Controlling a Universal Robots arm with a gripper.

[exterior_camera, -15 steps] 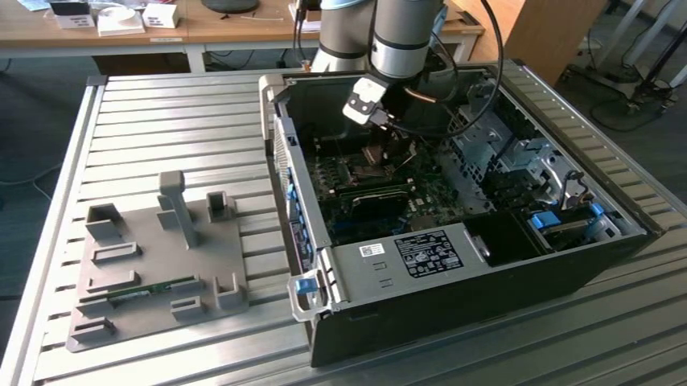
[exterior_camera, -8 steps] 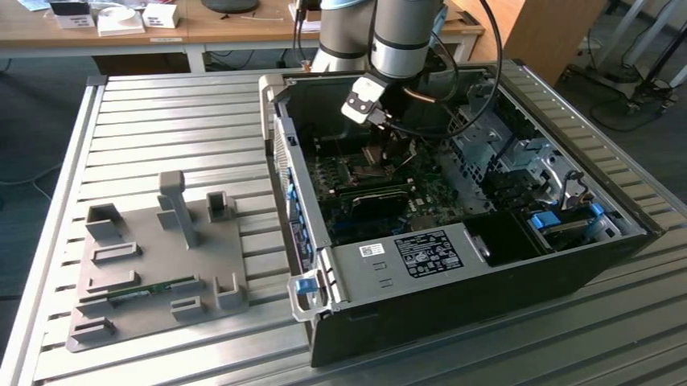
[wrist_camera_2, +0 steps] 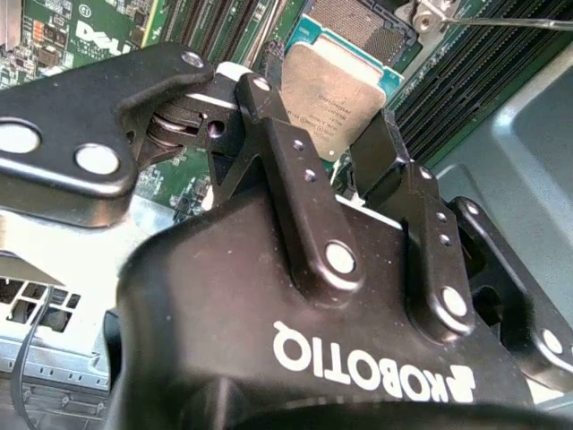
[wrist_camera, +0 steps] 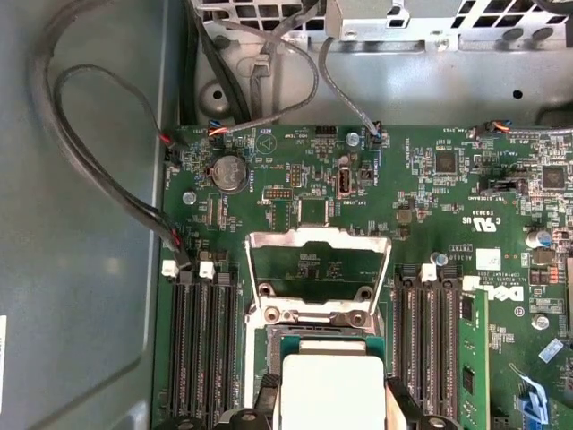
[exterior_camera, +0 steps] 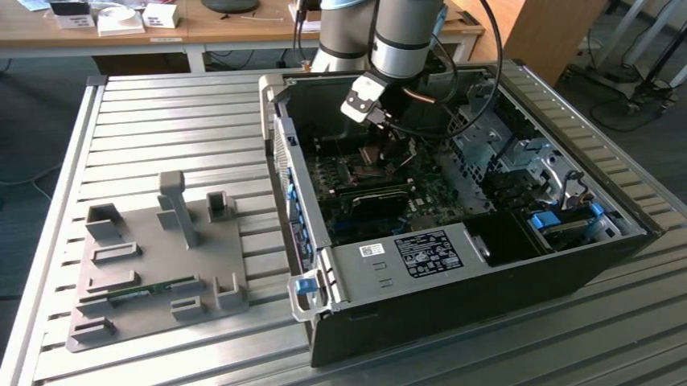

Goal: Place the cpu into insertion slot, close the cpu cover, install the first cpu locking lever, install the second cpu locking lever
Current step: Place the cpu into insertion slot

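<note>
While the gripper (wrist_camera_2: 324,121) sits low inside the computer case (exterior_camera: 451,265), you have its two black fingers (wrist_camera_2: 286,152) clamped on the cpu (wrist_camera_2: 336,85), one on each opposite edge, with a wide gap left between them. In the second wrist view the silvery top faces the camera and the chip's near edge is hidden behind the gripper body.

The insertion slot (wrist_camera_2: 358,22) lies just past the cpu. Only its far strip of pin field shows, and the chip covers the rest. You can't tell from either wrist view whether the cpu touches the slot or hangs just above it.

The cpu cover (wrist_camera: 313,237) is open, swung back off the slot, and green board shows through its window. In the first wrist view its hinge edge sits right beside the cpu, and the frame cuts off the chip's lower part.

A thin metal rod (wrist_camera_2: 510,21) runs out of frame beside the slot; I can't tell what it is.

Black memory slots (wrist_camera: 201,331) flank the socket on the green circuit board (wrist_camera: 430,206). Grey cables (wrist_camera: 81,134) loop along the case wall.

In the exterior view the arm (exterior_camera: 403,40) reaches down into the case and blocks the socket area. A grey fixture plate (exterior_camera: 161,265) lies well apart on the slatted table (exterior_camera: 161,121), toward the exterior view's left.
</note>
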